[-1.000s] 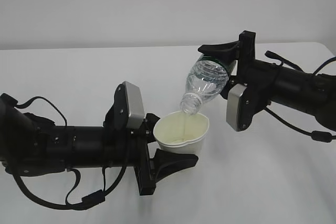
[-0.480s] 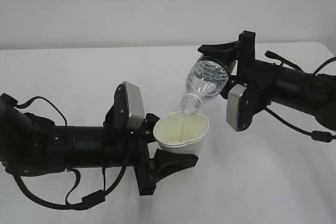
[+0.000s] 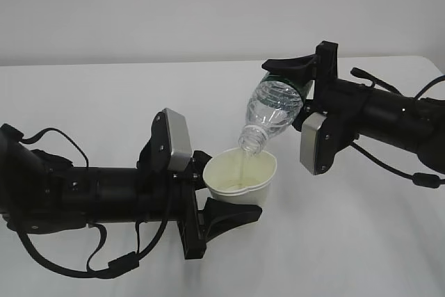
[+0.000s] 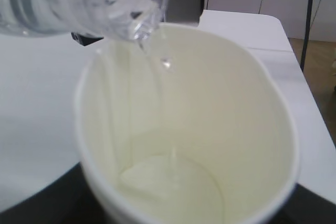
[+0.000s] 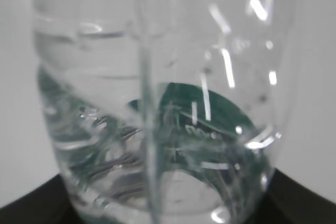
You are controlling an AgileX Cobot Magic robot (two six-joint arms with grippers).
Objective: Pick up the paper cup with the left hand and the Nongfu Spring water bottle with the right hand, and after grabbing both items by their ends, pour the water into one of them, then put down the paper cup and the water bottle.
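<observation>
Exterior view: left hand [image 3: 221,196] clamps the paper cup [image 3: 240,177]; right hand [image 3: 295,85] grips the tilted Nongfu Spring water bottle [image 3: 272,111] above the rim, water [image 4: 157,56] apparently trickling in.

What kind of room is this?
Probably a robot test lab: a bare white table, a plain wall, and two black robot arms, one pouring a water bottle into a paper cup.
</observation>
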